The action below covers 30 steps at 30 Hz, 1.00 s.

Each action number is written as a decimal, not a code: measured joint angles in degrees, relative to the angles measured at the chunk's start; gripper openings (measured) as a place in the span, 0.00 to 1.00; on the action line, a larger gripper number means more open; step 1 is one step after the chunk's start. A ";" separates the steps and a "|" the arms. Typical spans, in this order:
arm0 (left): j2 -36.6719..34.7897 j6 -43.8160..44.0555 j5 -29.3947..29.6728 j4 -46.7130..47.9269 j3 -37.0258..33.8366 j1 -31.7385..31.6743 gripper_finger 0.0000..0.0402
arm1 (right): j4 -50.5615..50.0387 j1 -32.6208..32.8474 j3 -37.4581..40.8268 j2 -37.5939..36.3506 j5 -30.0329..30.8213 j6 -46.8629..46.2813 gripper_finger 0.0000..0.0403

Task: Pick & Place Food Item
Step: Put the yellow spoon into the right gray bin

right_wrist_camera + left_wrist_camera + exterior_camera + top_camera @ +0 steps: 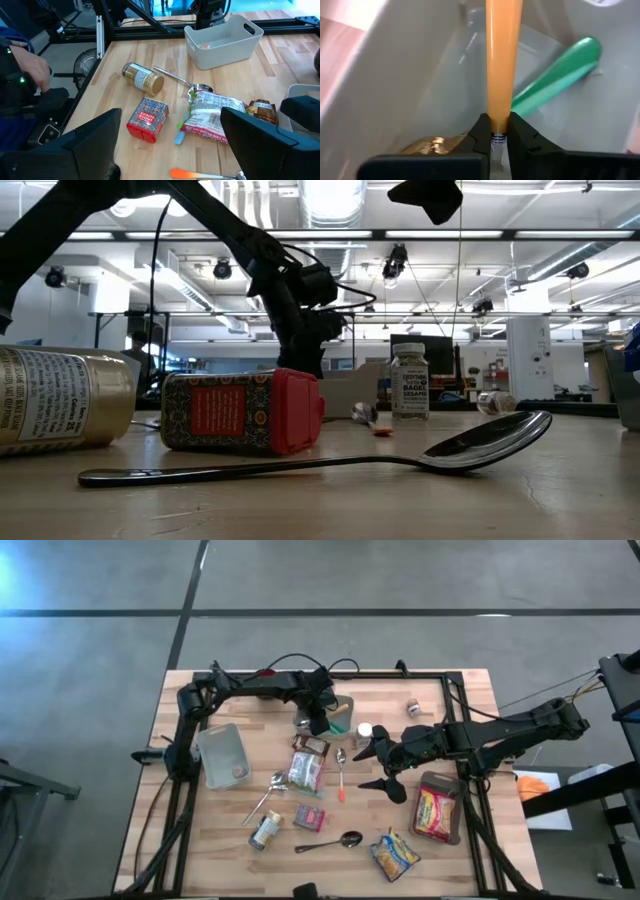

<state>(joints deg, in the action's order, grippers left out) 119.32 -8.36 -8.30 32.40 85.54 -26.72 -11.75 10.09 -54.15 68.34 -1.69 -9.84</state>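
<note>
My left gripper [497, 120] is at the table's far middle [318, 723], over a grey container [345, 710], and is shut on an orange-handled utensil [502, 55]. A green-handled utensil [560, 72] lies inside the container. A food packet [308, 768] lies flat on the table just in front of it. My right gripper [385, 765] hovers open right of centre, above the table, with nothing between its fingers [95, 140]. My left gripper pinches the orange utensil between its two fingers at the ridged metal neck [497, 136], where the handle ends. The fingers slant steeply down from above. The orange handle runs on past the fingertips into the grey container; its other end is hidden behind the fingers.
On the table lie a white bin [222, 755], a tipped can [265, 830], a red box [310, 817], a dark spoon [325, 843], another orange-tipped spoon [340, 778], a noodle pack [393, 852], a tray holding a snack pack [437, 810] and a seasoning jar [364, 730].
</note>
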 joint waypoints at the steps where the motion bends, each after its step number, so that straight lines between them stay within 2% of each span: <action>1: -0.01 -0.01 0.23 -0.27 0.00 -0.02 0.05 | 0.00 0.00 0.00 0.00 0.00 0.00 0.85; 9: -0.61 -0.66 0.28 0.58 1.40 0.11 0.05 | -0.04 0.00 -0.02 0.00 0.02 0.85 0.85; 14: -1.01 -5.05 0.22 4.80 3.40 0.67 0.05 | -0.04 0.00 -0.04 0.00 0.02 0.87 0.85; 20: -2.84 -17.54 0.77 10.50 5.32 2.01 0.05 | -0.09 0.00 -0.04 0.00 0.02 0.89 0.85; 27: -2.86 -33.91 11.43 12.62 4.44 4.52 0.05 | -0.08 0.00 -0.04 0.00 0.00 0.87 0.85; 30: -2.75 -38.57 12.91 12.74 3.38 5.26 0.05 | -0.09 0.00 -0.04 0.00 0.00 0.89 0.85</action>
<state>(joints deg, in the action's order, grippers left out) 116.56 -46.93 4.61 45.14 88.92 -21.46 -11.84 10.09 -54.19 68.34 -1.69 -8.95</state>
